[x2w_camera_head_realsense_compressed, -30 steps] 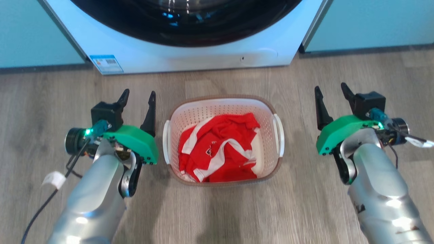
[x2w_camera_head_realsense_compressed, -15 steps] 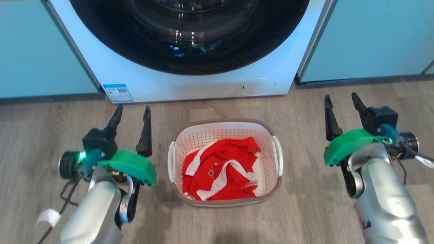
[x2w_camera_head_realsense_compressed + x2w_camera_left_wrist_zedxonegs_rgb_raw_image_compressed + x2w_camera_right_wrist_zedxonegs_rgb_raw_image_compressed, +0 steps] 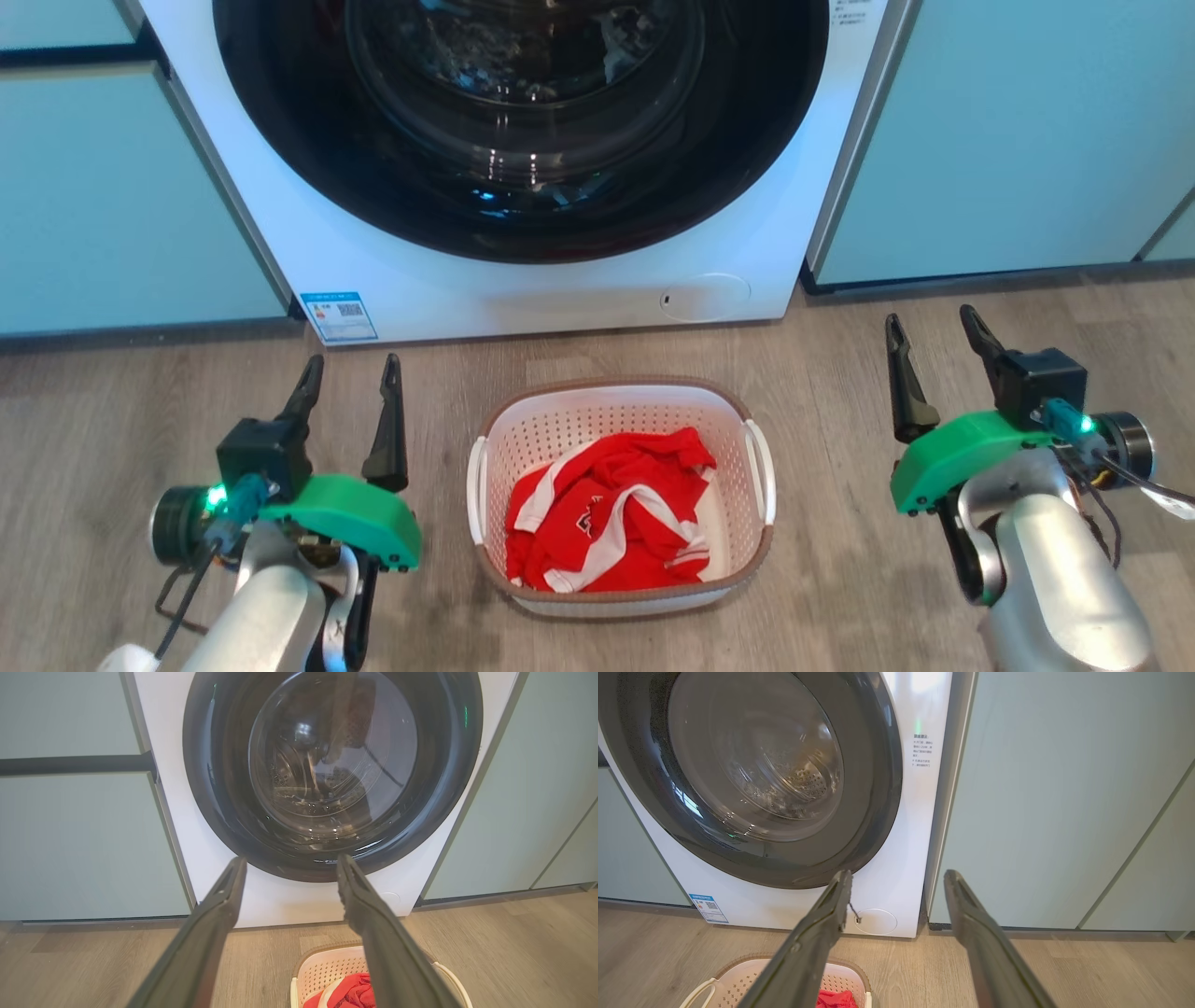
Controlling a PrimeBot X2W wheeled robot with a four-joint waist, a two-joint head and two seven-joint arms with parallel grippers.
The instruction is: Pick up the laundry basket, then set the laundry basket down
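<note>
Basket [image 3: 611,384] on the floor [image 3: 840,579] before the washer [image 3: 560,299], red shirt [image 3: 607,513] inside, left pincer [image 3: 353,362] near its left side, right pincer [image 3: 930,317] farther off right, both spread wide, empty.

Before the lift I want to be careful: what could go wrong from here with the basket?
1. Both grippers are open and apart from the laundry basket; the right gripper stands farther off than the left gripper, so an uneven grasp may tilt it and spill the red garment.
2. The white side handles are thin; the grippers might slip off.
</note>
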